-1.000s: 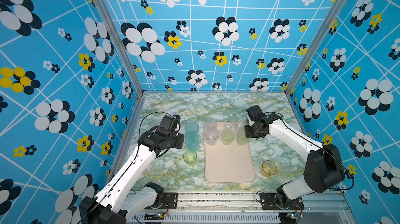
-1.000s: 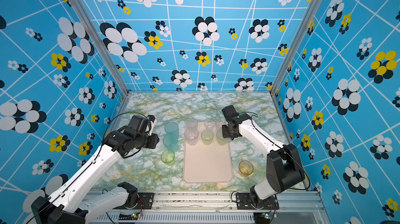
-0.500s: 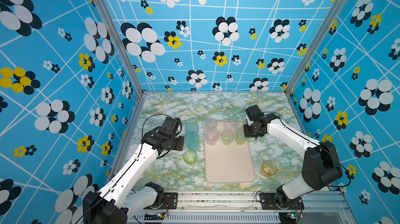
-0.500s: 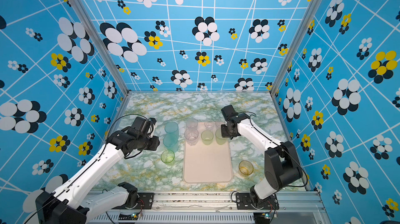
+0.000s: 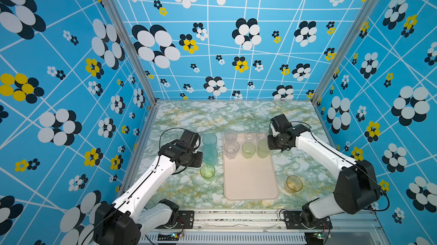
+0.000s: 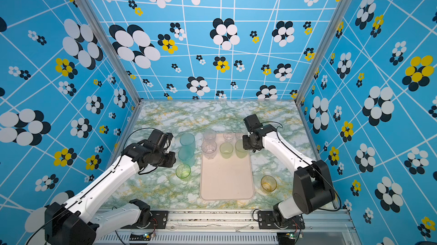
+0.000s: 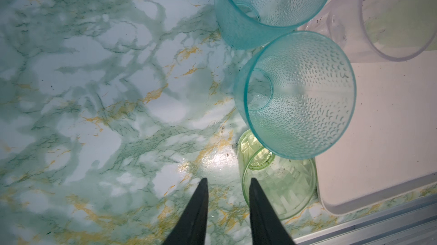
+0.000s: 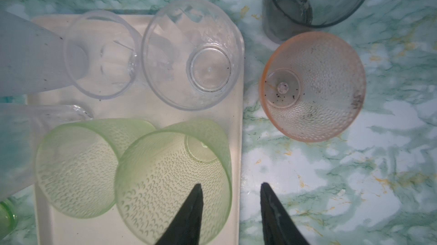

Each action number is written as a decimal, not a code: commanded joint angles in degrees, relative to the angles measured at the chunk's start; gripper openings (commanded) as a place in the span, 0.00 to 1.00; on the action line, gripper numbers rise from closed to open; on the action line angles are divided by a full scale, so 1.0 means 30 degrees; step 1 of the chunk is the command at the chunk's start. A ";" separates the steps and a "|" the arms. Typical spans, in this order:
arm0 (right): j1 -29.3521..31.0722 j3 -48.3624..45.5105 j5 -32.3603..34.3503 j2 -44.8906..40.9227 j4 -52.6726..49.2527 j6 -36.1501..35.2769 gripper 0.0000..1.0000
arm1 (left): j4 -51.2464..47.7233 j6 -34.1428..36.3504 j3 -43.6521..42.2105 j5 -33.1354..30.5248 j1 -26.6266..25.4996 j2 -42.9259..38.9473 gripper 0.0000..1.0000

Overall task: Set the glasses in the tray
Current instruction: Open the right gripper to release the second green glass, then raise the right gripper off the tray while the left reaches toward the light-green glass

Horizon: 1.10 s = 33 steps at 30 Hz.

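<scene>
The right gripper (image 8: 231, 184) stands parted astride the rim of the pale green dimpled tumbler (image 8: 160, 172) in the cream-pink rectangular tray (image 8: 82, 232), gripping nothing, apparently freeing it; the left gripper (image 7: 228, 179), narrowly open and empty, hovers beside the lime faceted tumbler (image 7: 283, 184), likely next

This looks like a robot lab. Blue flower walls (image 5: 71, 66) box in a marble tabletop (image 5: 212, 118). The left arm (image 5: 151, 180) and right arm (image 5: 326, 156) are bolted to a metal rail (image 5: 236, 217).

Twelve glasses (image 5: 248, 150), one tray (image 5: 250, 180)
</scene>
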 commanded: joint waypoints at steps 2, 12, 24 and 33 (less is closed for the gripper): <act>-0.0128 0.0001 0.0126 -0.2272 -0.0356 0.0284 0.44 | 0.0438 -0.0622 -0.0648 0.0738 -0.0392 0.0110 0.30; -0.0139 0.0192 -0.0383 -0.3337 -0.0670 0.0137 0.45 | 0.0834 -0.1414 -0.1928 0.0735 -0.1159 0.0622 0.30; -0.0139 0.0163 -0.0397 -0.3758 -0.0773 -0.0125 0.45 | 0.1326 -0.1582 -0.2110 0.0709 -0.1533 0.1845 0.27; -0.0139 0.0178 -0.0473 -0.3809 -0.0773 -0.0243 0.45 | 0.1434 -0.1708 -0.2225 0.0658 -0.1743 0.2191 0.13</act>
